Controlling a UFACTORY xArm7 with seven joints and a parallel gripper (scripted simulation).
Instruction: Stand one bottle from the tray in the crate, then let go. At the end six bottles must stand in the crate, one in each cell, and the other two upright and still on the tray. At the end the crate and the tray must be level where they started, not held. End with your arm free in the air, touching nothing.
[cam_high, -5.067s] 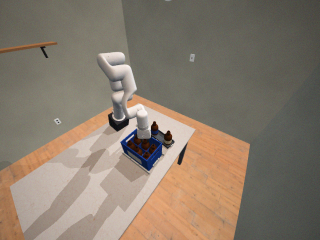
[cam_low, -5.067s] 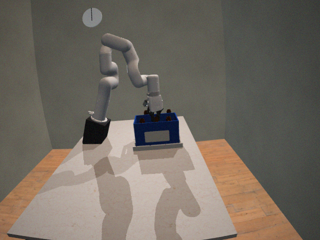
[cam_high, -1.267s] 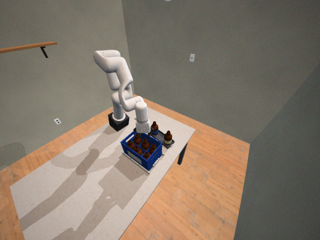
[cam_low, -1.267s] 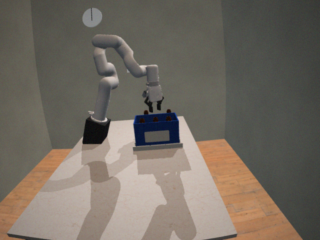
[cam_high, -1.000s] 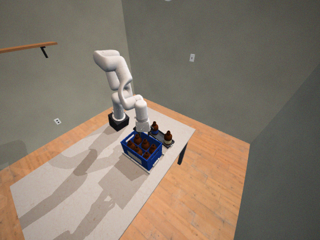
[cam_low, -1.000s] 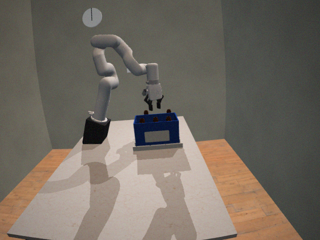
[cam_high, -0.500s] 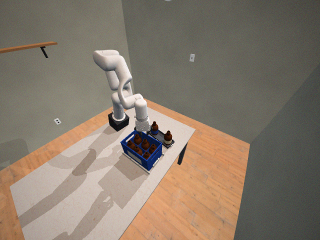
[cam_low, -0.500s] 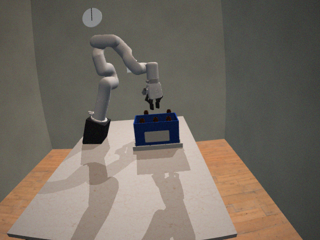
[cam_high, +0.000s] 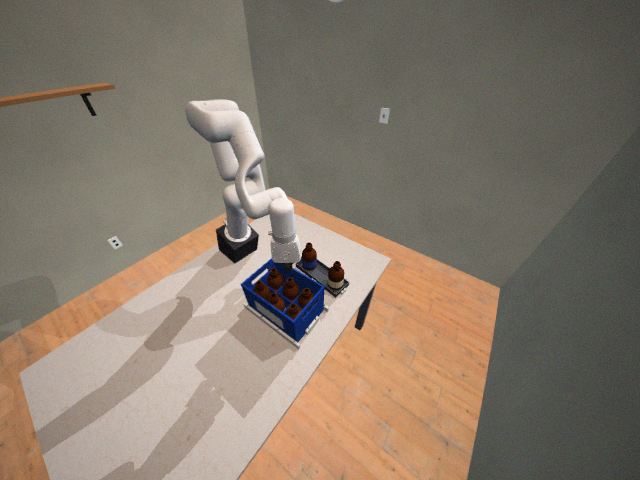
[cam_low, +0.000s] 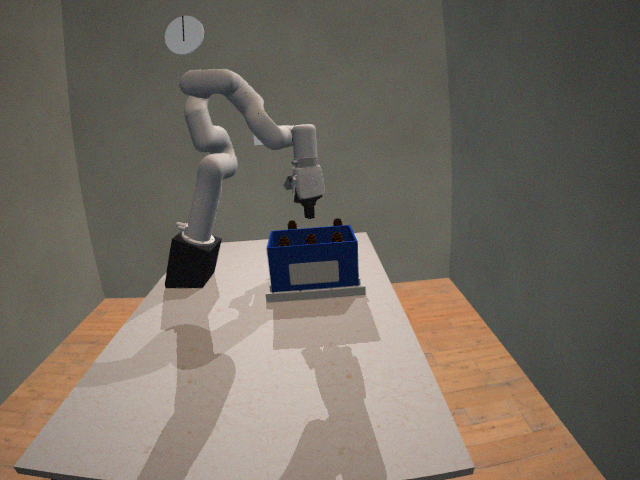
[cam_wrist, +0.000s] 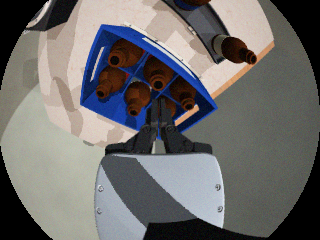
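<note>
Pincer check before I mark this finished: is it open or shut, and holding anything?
Shut and empty: the pincer has its fingers pressed together above the crate.

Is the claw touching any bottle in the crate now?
Apart. The exterior view shows the shut claw above the crate, with wall visible between its tips and the bottle tops.

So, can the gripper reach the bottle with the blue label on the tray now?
Probably yes. The gripper, shut on nothing, hangs above the crate, and that bottle stands just beside it with open space above; the fingers must open first.

bottles (cam_high: 290, 288): 8 | crate (cam_high: 281, 316): 1 | tray (cam_high: 323, 274): 1 | arm (cam_high: 235, 155): 1
</note>
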